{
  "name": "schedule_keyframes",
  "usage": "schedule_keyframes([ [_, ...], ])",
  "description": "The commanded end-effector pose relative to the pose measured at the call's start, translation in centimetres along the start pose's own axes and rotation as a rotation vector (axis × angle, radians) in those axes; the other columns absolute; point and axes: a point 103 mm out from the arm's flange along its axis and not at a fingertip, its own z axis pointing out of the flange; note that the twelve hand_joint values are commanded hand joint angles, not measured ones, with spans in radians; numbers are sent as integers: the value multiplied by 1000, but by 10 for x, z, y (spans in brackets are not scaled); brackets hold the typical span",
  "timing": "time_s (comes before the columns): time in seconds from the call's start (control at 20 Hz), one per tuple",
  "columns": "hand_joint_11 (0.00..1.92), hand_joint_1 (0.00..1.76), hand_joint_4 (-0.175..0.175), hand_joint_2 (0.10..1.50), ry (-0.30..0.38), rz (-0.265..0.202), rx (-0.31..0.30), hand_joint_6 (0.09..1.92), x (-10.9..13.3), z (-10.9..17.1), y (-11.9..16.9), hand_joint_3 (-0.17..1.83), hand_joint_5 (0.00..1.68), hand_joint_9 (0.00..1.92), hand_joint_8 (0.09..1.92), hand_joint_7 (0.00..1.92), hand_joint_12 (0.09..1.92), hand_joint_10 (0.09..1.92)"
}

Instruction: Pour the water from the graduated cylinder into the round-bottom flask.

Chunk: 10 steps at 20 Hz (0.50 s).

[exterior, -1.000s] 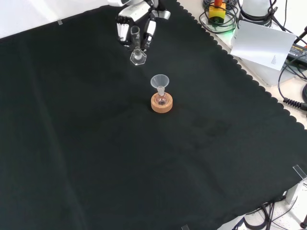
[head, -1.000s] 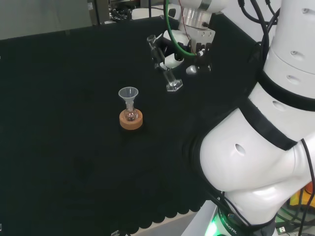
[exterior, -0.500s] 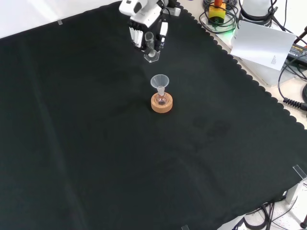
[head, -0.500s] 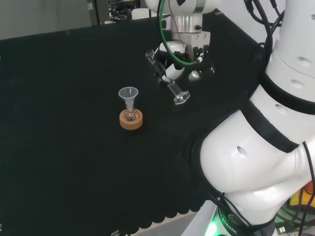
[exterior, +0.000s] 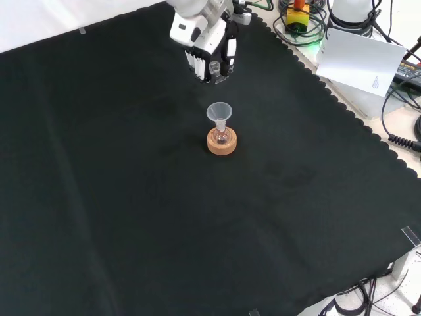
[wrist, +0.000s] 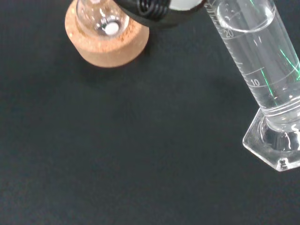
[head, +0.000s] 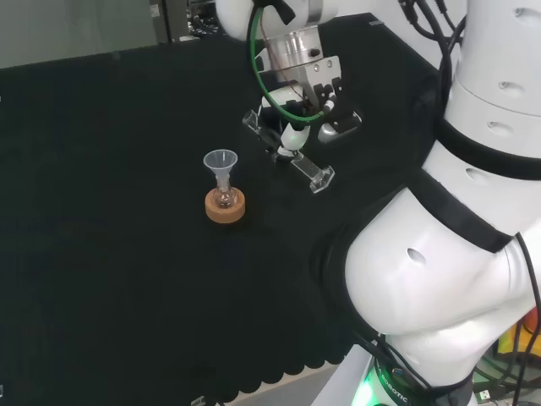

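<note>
one cylinder (head: 292, 152) sits in my hand (head: 296, 127), fingers curled round it, tilted with its mouth toward the funnel (head: 221, 160) and its foot off the cloth (head: 101, 254). in the head view it hangs just right of the flask (head: 224, 200), which stands on its cork ring (head: 225, 207) with the funnel in its neck. water fills the cylinder's lower part in the wrist view.

Tilted water-filled graduated cylinder (head: 292, 150) near funnel-topped round-bottom flask (head: 224, 198) on cork ring (head: 225, 208).
</note>
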Motion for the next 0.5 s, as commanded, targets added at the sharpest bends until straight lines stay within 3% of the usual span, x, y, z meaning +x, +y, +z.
schedule_keyframes([
  [0.05, 1187, 1260, -175, 1122, -69, 9, 96, 1033, 7, -5, 5, -1, 946, 1438, 1023, 991, 783, 115],
  [0.5, 1189, 1262, -175, 1120, -141, 27, 241, 1027, 18, -6, 16, -1, 951, 1451, 1016, 997, 779, 110],
])
